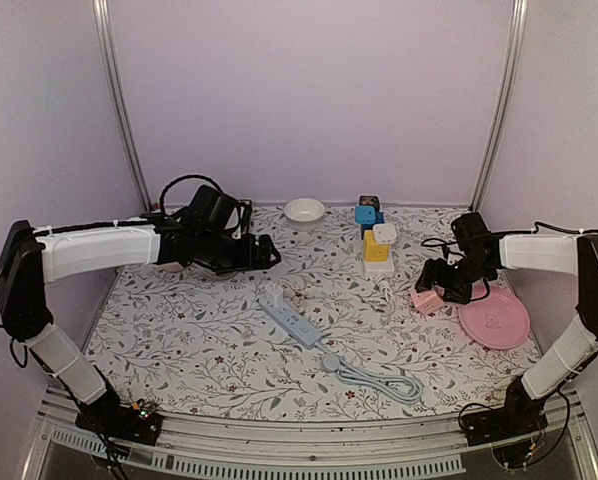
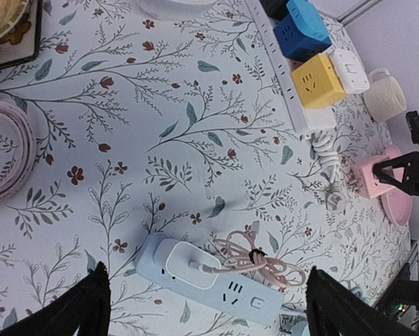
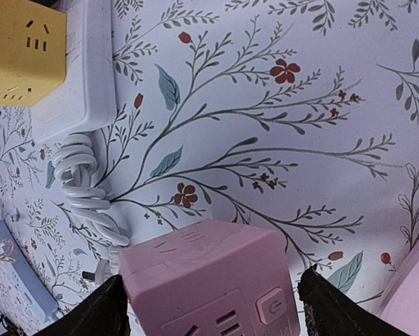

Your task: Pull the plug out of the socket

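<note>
Two grippers are seen with jaws spread: the left gripper [image 1: 267, 253] is held above the light-blue plastic power strip [image 2: 246, 301], in which the white rectangular plug [image 2: 192, 264] is seated, while the right gripper [image 3: 216, 308], well right of that strip, is set astride a pink cube socket [image 3: 209, 273].

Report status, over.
Left gripper open, over white plug. Plug seated in blue power strip, untouched. Right gripper straddling pink cube socket, grip unclear. Coiled cable on strip beside plug.

Left end effector [image 1: 269, 254] and right end effector [image 1: 431, 285], both spread wide, facing inward.
</note>
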Tool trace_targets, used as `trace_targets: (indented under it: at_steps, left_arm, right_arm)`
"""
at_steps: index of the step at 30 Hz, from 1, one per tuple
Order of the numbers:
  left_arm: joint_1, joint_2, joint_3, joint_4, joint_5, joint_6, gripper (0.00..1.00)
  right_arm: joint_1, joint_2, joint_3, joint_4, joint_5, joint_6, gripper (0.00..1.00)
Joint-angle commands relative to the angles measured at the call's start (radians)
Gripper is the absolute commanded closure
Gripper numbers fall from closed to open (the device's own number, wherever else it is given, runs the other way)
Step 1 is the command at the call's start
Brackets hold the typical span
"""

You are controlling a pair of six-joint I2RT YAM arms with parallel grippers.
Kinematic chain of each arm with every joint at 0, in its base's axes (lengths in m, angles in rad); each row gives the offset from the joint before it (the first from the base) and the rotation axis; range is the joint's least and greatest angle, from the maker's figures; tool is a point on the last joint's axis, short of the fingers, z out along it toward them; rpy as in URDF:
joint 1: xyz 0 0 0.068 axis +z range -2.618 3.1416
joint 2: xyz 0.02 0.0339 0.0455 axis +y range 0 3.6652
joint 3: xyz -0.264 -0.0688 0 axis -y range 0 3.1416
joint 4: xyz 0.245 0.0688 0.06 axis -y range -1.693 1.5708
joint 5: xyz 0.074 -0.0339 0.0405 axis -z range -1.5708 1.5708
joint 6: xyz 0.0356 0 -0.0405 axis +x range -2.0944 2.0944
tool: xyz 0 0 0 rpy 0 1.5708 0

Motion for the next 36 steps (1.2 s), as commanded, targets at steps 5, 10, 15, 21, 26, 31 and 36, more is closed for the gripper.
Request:
trace_targets:
  at_steps: [5, 10, 15, 21, 26, 31, 36]
  left_arm:
    - [-0.032, 0.026, 0.05, -0.067, -0.082, -0.078, 0.03]
    - [-0.048, 0.031, 0.048, -0.088, -0.126, -0.123, 0.03]
    - [-0.073, 0.041, 0.047, -0.088, -0.143, -0.168, 0.03]
    - [-0.112, 0.072, 0.088, -0.144, -0.203, -0.235, 0.03]
    - [-0.141, 0.098, 0.092, -0.199, -0.24, -0.347, 0.03]
    - [-0.142, 0.128, 0.107, -0.224, -0.241, -0.444, 0.04]
    - [-0.143, 0.216, 0.252, -0.352, -0.269, -0.485, 0.13]
  right_arm:
    - [-0.003, -0.052, 0.023, -0.007, 0.066, -0.072, 0.14]
    - [-0.004, -0.076, 0.002, 0.005, 0.082, -0.102, 0.14]
    - [-0.002, -0.102, -0.007, 0.015, 0.075, -0.113, 0.14]
    - [-0.001, -0.142, 0.011, 0.022, 0.081, -0.144, 0.14]
    - [0.04, -0.168, 0.049, 0.026, 0.098, -0.187, 0.14]
    - [0.139, -0.169, 0.097, 0.035, 0.147, -0.217, 0.14]
    - [0.217, -0.147, 0.138, 0.047, 0.202, -0.234, 0.14]
